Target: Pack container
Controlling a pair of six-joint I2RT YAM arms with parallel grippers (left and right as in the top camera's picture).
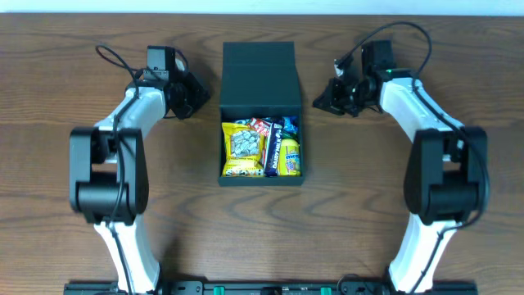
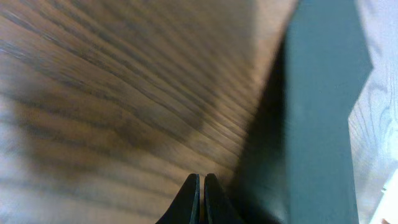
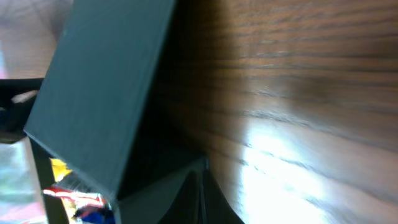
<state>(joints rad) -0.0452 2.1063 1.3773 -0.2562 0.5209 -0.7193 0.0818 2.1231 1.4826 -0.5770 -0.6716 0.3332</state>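
The table [image 1: 49, 123] fills the overhead view, brown wood grain, with its far edge showing as a pale strip along the top. Wide bare wood lies outside each arm and in front of the container.

The left arm [image 1: 115, 164] and right arm [image 1: 442, 164] rise from the near edge and bend inward toward the far half of the table.

The container [image 1: 258, 70] sits at the centre of the table. Its lid is thrown back toward the far edge, and the open box faces the near side. The back of the lid stops just short of the table's far edge. A narrow strip of bare wood separates each side wall from the nearest end effector.

Snack packets [image 1: 262, 147], yellow, red and blue, fill the box and hide its floor. Most of their print is too small to read.

The left end effector [image 1: 196, 97] is beside the lid's left edge, apart from it. In its wrist view [image 2: 201, 177] the fingers are pressed together on nothing. The container [image 2: 317, 124] is a blurred dark slab cut off at the right.

The right end effector [image 1: 321, 102] is beside the lid's right edge, also apart. In its wrist view [image 3: 200, 171] the fingers meet, holding nothing. The container [image 3: 106, 87] stands tilted at the left, with a sliver of packets [image 3: 71, 196] at the corner.

Whether either fingertip touches the wood cannot be told.
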